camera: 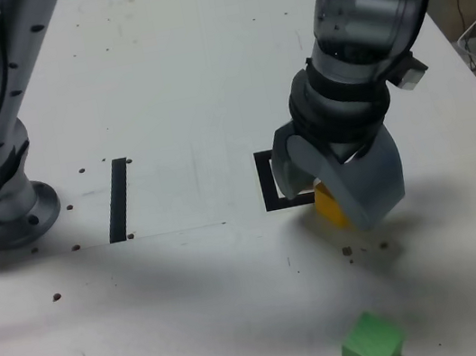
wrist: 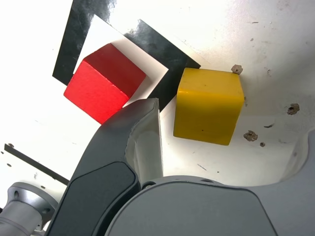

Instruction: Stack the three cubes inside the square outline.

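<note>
The yellow cube (wrist: 209,105) sits just outside a corner of the square (wrist: 155,46), and I have the gripper (wrist: 231,118) over it, jaws open with one finger to either side and nothing gripped. The red cube (wrist: 104,82) looks to be inside the outline, so I take it as the base (the near finger hides part of it from my wrist view, so I can't vouch for every edge). The green cube (camera: 372,345) lies well apart on the table (camera: 177,88), towards the bottom of the exterior view. I'd call this the pick-up of the second cube. Next I need the fingers low enough and lined up with yellow's sides, then a close, a straight lift clear of red's top, and a short move across to set it down squarely. Green would follow.
</note>
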